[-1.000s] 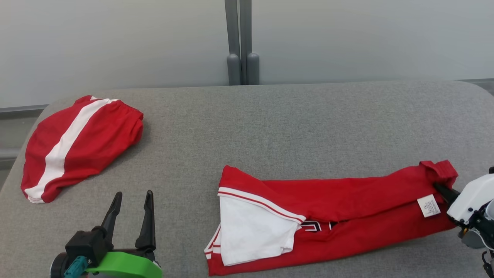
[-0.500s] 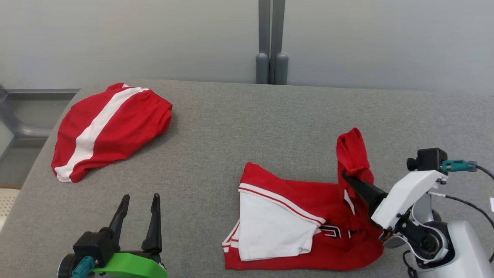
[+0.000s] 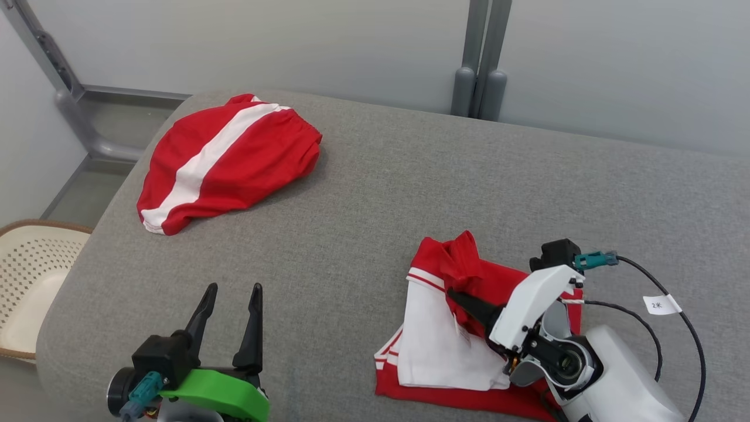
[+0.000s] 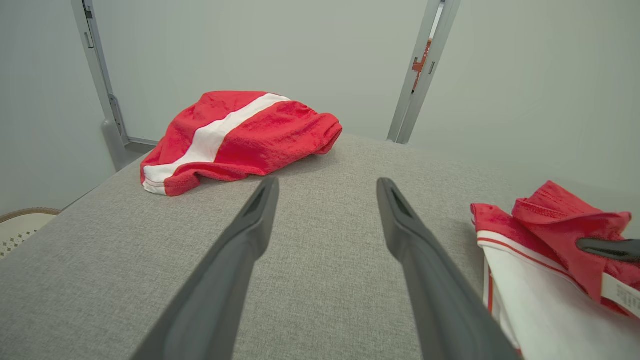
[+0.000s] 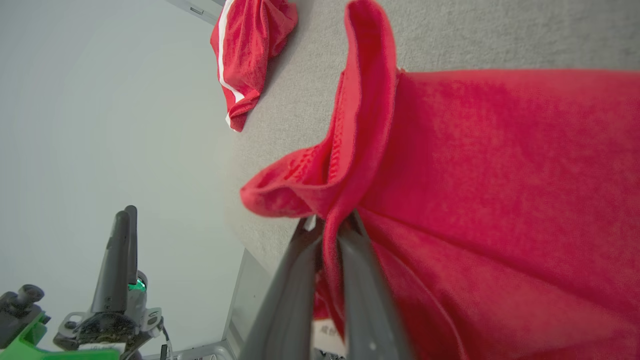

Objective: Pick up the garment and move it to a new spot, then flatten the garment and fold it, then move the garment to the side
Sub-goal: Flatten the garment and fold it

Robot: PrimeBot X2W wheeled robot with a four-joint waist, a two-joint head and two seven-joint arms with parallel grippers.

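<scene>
- While the right pincer is closed tight on a raised red fold, the red-and-white folded fabric garment lies near right on the grey cloth-covered desk.
- Pinched fold stands up above the rest of the garment, next to its white panel; the rest lies flat on the desk.
- Right wrist view: right pincer has both dark fingers squeezed together, red cloth of the garment caught between them.
- Small white sewn-in label hangs just beside the right pincer.
- Left pincer is spread wide, holding nothing, near left over bare desk, well apart from the garment.
- Left wrist view: left pincer points across the desk, garment off to its right.
- Second bunched red cloth piece with a white stripe sits far left on the desk, apart from both pincers.
- Cream perforated basket with a brown rim sits off the desk's left edge, lower down.
- Two grey upright posts stand behind the desk's far edge.
- White paper cable tag hangs on a black cable at right.
</scene>
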